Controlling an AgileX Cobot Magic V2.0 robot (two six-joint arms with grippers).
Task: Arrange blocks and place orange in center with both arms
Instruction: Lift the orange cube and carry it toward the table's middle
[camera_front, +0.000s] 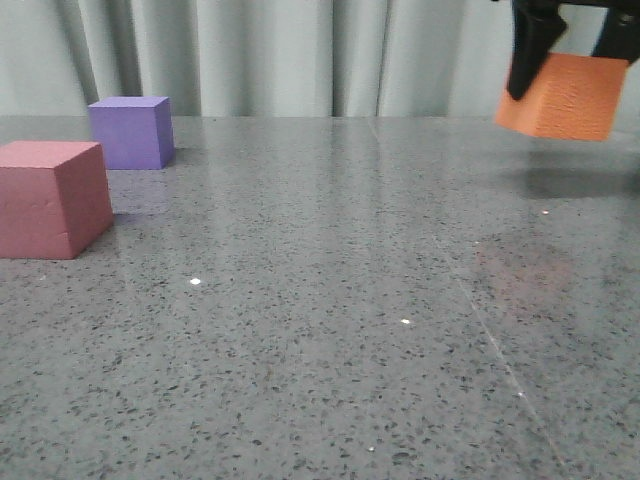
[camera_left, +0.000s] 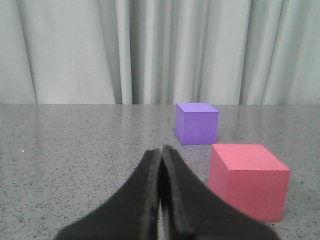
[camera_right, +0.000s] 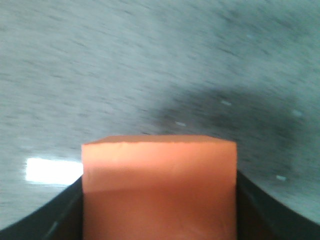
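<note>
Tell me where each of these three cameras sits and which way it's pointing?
Front view: low over the grey table, facing forward to the curtain; sees the pink-red cube, purple cube and the right gripper holding the orange cube aloft.
Left wrist view: on the left arm, looking level along the table; shows the shut left gripper.
Right wrist view: on the right arm, looking down at blurred tabletop; dark fingers flank the cube.
Shared: front and left wrist views both show the pink-red and purple cubes.
</note>
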